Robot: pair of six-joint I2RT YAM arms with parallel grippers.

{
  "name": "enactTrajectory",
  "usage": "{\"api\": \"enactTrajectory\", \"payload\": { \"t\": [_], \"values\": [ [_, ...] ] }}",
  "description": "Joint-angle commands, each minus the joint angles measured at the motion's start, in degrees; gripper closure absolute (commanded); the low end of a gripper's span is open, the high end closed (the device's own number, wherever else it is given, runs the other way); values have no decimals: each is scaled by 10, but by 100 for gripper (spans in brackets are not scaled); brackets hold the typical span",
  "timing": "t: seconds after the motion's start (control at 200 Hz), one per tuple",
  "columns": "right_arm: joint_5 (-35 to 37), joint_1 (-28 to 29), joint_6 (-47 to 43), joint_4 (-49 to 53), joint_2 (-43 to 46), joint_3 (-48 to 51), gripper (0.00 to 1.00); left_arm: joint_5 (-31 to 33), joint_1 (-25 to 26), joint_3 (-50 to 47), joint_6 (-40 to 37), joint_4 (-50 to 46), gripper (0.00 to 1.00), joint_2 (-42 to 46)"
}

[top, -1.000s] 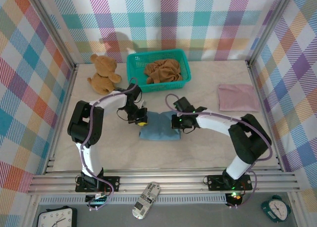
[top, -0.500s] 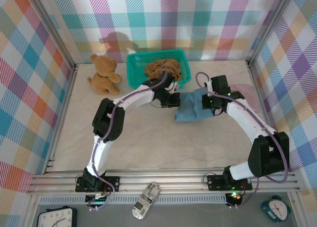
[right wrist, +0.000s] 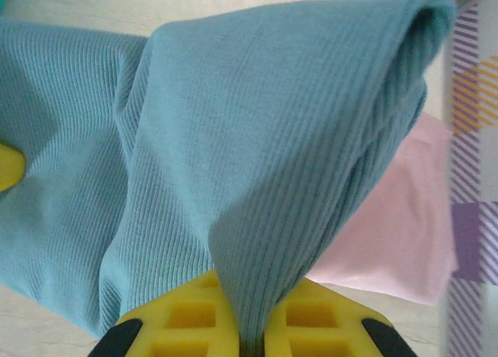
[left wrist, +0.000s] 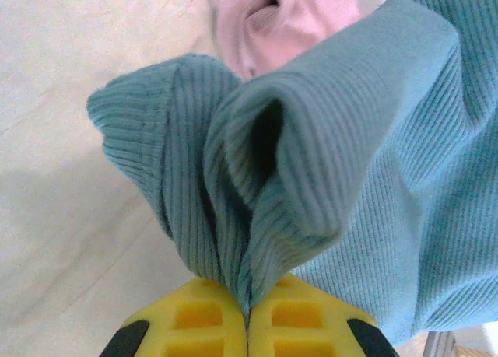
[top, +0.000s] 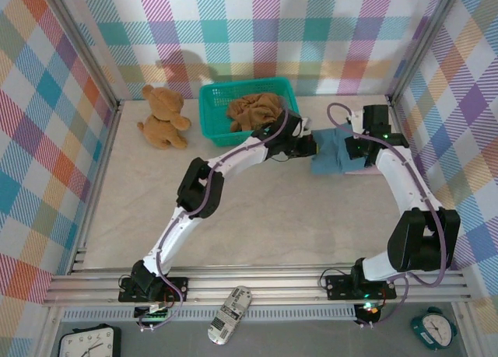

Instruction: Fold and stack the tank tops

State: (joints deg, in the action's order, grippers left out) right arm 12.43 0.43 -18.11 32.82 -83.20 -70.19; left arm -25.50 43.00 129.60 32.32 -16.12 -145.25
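Closest to us the pale, smooth table (top: 257,217) lies bare, and both arms stretch away over it toward the far right. That's where the action is. The left tool (left wrist: 249,322) is clamped on a bunched pinch of the blue top (top: 331,156), its yellow pads (left wrist: 194,326) pressed together with ribbed cloth squeezed in the seam between them. The right tool (right wrist: 253,330) is clamped on the same blue top, a folded edge rising straight out of its grip. So the blue top hangs between the two tools, a folded bundle slung over the far right part of the table. Just beneath and beyond it we see the pink top (right wrist: 401,225) lying flat, folded into a neat rectangle. Whether the two cloths touch, we cannot tell.

How will this handle? We judge it light and thoroughly limp: a fine ribbed knit, stretchy, sagging in soft rolls wherever nothing holds it. It shouldn't slide out of the pads, but the fold could slump open if one side is let go early. The edge of the fold, one hold on each side as now, looks like the right place to grip, so it can come down square on the pink one.

Farther back, the brown top (top: 255,110) sits crumpled and unfolded in the teal mesh basket (top: 214,133). Left of that, the plush teddy bear (top: 162,116) sits at the far left of the table.
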Motion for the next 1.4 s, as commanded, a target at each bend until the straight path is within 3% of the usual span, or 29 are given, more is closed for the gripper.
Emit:
{"api": "enactTrajectory", "payload": {
  "t": [0.0,0.205,0.345,0.49,0.84,1.25,1.395],
  "values": [
    [20,-25,-52,-28,-8,-7,95,-42,13,85,16,31,100,-51],
    [21,-70,-94,-37,-20,-14,95,-71,34,232,26,33,100,-150],
    [18,-99,-115,-44,-29,-14,95,-60,39,239,67,102,100,-179],
    [-2,-124,-125,-58,-52,-13,94,-36,47,246,57,123,100,-200],
    [-50,-162,-99,-87,-102,-27,94,25,35,261,69,159,80,-226],
    [-72,-207,-51,-141,-187,-35,90,-7,11,264,65,114,54,-207],
    [-81,-236,-18,-144,-232,-41,80,-23,-1,263,51,65,50,-187]
  ]
}}
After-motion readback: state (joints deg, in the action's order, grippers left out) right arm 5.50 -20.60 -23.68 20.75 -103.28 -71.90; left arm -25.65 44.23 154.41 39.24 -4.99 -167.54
